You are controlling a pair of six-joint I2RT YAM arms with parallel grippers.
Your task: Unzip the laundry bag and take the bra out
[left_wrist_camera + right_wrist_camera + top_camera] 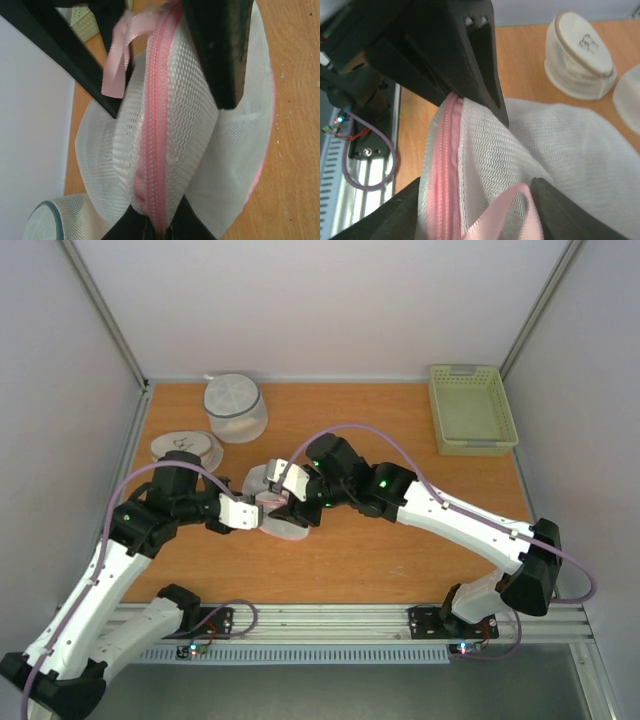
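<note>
- Three mesh bags on the table (380, 550): laundry bag (283, 528) central, grey-banded drum (236, 406) and flat round bag (186, 450) behind.
- Two pincers: left pincer (157, 230) clamped on its pink zipper band (152, 125); right pincer (475, 185) astride that ridge, grip unclear.
- One basket (475, 447), far right.

Green basket (472, 410) sits in the desk's (380, 560) far right corner; grey-banded mesh drum (236, 408) far left; flat white bag (187, 450) beside it.

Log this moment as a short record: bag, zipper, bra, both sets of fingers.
laundry bag: white mesh, between both sets of fingers
zipper: pink, closed along the visible stretch
bra: not visible
left fingers: shut on the zipper
right fingers: straddling zipper and pink ribbon; grip unclear
elsewhere: grey-banded mesh drum, flat round bag, basket
</note>
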